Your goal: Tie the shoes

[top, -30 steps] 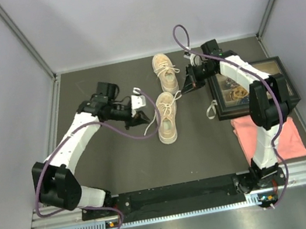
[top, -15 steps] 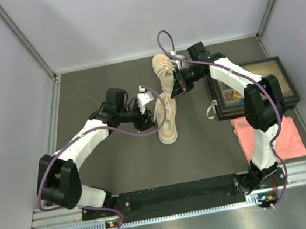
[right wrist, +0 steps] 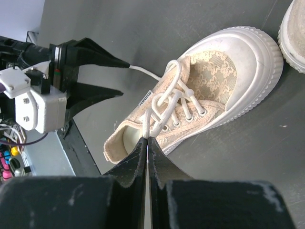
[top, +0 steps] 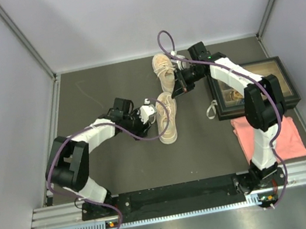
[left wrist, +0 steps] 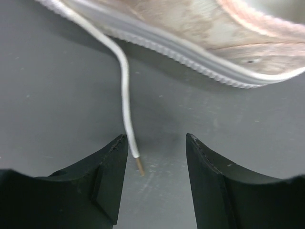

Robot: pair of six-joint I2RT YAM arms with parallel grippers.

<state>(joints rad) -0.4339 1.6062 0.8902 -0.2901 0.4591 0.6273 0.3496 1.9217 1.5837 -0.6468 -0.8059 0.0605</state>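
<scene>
Two tan shoes lie end to end on the dark mat, the near shoe (top: 167, 125) and the far shoe (top: 163, 67). My left gripper (top: 151, 110) is low at the near shoe's left side and open. In the left wrist view the left gripper (left wrist: 156, 143) has a white lace end (left wrist: 127, 121) lying loose on the mat between its fingers, close to the left finger (left wrist: 107, 176). The shoe's sole (left wrist: 190, 55) fills the top. My right gripper (right wrist: 148, 138) hovers over the near shoe (right wrist: 209, 81), shut on its white lace (right wrist: 159, 107), which it holds taut above the tongue.
A black-framed box (top: 252, 86) lies at the right, with a pink cloth (top: 269, 136) in front of it and a white cord (top: 211, 110) at its left edge. Enclosure walls stand on three sides, and a metal rail (top: 184, 192) runs along the near edge.
My left gripper has come down beside the near shoe and opened, leaving the lace end free. My right gripper moved left over the shoes with the lace, then stayed still.
</scene>
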